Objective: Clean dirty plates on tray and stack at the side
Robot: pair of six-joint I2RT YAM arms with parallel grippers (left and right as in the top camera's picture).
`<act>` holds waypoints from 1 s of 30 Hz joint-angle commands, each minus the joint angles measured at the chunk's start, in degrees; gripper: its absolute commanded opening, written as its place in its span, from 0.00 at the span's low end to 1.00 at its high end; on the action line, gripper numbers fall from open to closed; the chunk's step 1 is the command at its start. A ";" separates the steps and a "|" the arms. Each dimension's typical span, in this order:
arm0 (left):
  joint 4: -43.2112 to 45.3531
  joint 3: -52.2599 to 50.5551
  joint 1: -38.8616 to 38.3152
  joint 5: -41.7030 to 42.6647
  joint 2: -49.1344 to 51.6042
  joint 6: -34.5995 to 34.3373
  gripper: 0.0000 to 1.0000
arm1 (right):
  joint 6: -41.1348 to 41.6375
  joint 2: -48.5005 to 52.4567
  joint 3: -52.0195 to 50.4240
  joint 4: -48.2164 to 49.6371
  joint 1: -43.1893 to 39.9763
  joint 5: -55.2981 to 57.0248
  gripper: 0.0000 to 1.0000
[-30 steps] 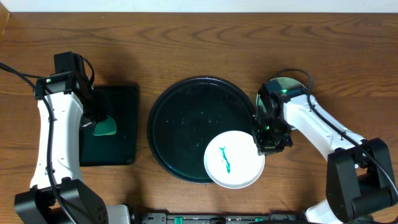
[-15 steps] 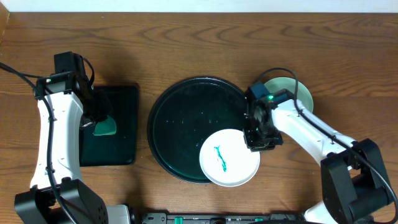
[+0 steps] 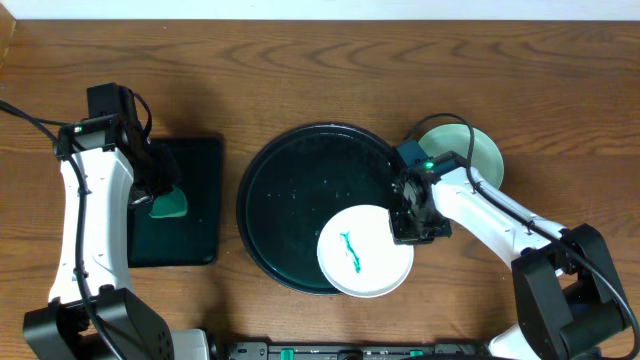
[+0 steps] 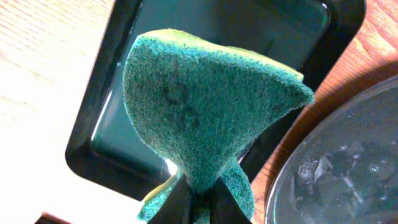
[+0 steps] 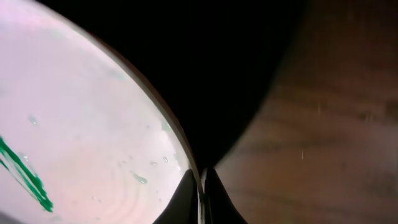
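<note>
A white plate (image 3: 365,252) with a teal scribble lies at the front right of the large round black tray (image 3: 290,190), overhanging its rim. My right gripper (image 3: 408,225) is shut on this plate's right rim; the right wrist view shows the rim (image 5: 186,163) pinched between the fingers. A plain pale teal plate (image 3: 478,150) lies on the wood to the tray's right, partly hidden by my right arm. My left gripper (image 3: 160,195) is shut on a green sponge (image 4: 205,106) above the rectangular black tray (image 3: 195,200).
The rectangular black tray (image 4: 112,152) stands left of the round tray, whose wet rim (image 4: 323,168) shows at the lower right of the left wrist view. Brown wood tabletop (image 3: 320,70) lies all around.
My right gripper has moved left with the scribbled plate, drawing it further onto the round tray. More of the plain plate behind the arm shows now. The left arm has not moved.
</note>
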 commanded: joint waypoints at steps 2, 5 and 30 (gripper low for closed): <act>-0.66 0.11 0.13 1.42 -0.70 0.81 0.07 | 1.68 -0.50 5.25 5.22 2.08 1.49 0.01; -0.63 0.11 0.13 4.28 -1.18 0.83 0.07 | 3.23 0.79 8.22 10.38 2.71 1.44 0.01; 19.67 -1.66 -27.28 9.27 6.69 -17.77 0.07 | 5.27 19.76 22.01 11.96 2.12 -6.91 0.01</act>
